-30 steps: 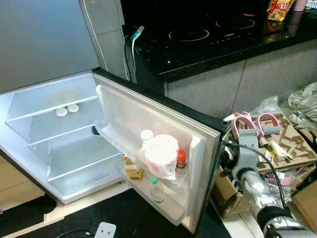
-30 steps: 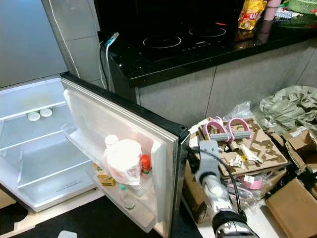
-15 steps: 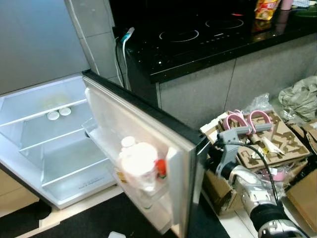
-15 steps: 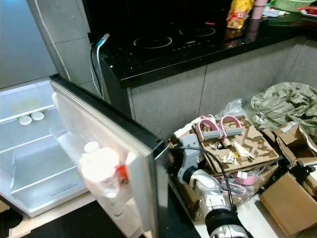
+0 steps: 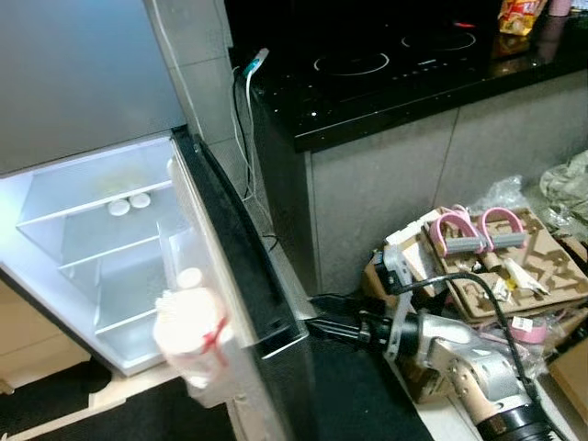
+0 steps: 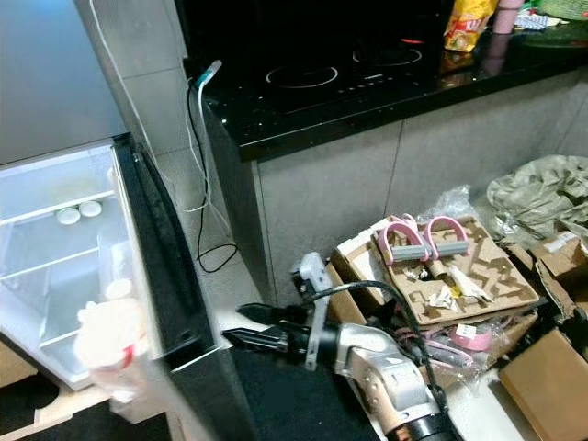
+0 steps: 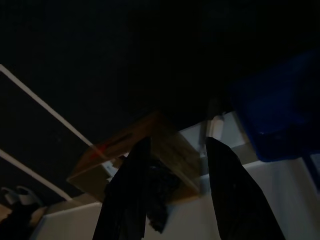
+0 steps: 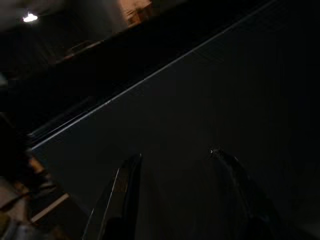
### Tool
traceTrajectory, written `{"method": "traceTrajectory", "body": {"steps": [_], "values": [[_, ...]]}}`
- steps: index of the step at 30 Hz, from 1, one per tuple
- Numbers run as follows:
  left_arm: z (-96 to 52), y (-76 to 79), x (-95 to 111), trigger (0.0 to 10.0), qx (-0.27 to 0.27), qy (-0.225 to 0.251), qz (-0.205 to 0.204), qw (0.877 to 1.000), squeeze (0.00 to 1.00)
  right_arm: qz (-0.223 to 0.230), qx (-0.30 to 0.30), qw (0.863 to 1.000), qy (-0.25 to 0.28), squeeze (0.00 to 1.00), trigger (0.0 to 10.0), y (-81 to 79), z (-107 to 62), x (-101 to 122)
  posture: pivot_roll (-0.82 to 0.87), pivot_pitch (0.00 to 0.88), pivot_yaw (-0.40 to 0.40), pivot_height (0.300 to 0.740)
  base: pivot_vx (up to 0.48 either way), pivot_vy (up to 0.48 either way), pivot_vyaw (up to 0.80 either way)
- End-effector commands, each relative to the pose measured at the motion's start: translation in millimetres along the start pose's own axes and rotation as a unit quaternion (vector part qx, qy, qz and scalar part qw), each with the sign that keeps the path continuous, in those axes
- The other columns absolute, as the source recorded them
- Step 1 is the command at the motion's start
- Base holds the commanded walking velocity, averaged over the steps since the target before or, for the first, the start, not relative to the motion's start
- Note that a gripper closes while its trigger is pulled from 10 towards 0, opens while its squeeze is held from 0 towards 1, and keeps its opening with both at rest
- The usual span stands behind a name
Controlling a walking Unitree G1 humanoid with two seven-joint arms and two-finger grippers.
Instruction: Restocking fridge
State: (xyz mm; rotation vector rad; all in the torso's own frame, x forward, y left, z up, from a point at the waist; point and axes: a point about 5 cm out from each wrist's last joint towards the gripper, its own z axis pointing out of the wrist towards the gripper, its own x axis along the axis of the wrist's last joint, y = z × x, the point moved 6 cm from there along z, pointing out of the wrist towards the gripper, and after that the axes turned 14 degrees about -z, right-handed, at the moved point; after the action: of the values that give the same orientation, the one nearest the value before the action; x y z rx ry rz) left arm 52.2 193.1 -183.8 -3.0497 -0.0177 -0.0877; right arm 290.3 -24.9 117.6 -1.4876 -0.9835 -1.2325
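pushing on the fridge door (image 6: 175,276), the right gripper (image 6: 241,326) has its fingers spread, tips at the door's outer face. door half closed; the white wrapped jar (image 5: 188,335) on its shelf could topple if swung hard.

The fridge (image 5: 92,220) stands at my ten o'clock, cabinet open, white interior lit, with two small round white items (image 5: 128,203) on its upper shelf. Its door (image 5: 234,276) is edge-on to me at eleven o'clock, dark top edge facing me. A white bag with red marking (image 5: 191,335) sits in its inner rack.
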Motion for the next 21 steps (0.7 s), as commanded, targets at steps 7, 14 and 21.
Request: {"method": "traceTrajectory", "body": {"steps": [7,14,21], "values": [[0.0,14.8,1,10.0,-0.006,0.002,-0.013,1.0,0.0,0.002,-0.138,0.984,-0.109,0.0,10.0,41.4,-16.5,-44,-0.11,0.098,0.068,0.726,0.0,0.0,0.0],[0.6,5.7,-7,10.0,-0.002,0.002,-0.017,1.0,0.0,0.023,-0.236,0.957,-0.169,0.0,10.0,65.6,-44.7,-73,-0.11,0.095,0.073,0.726,0.0,0.0,0.0],[0.4,-9.9,-18,10.0,0.007,0.0,-0.018,1.0,0.0,0.045,-0.332,0.906,-0.258,0.0,10.0,79.3,-91.8,-123,-0.11,0.092,0.078,0.726,0.0,0.0,0.0]]}}
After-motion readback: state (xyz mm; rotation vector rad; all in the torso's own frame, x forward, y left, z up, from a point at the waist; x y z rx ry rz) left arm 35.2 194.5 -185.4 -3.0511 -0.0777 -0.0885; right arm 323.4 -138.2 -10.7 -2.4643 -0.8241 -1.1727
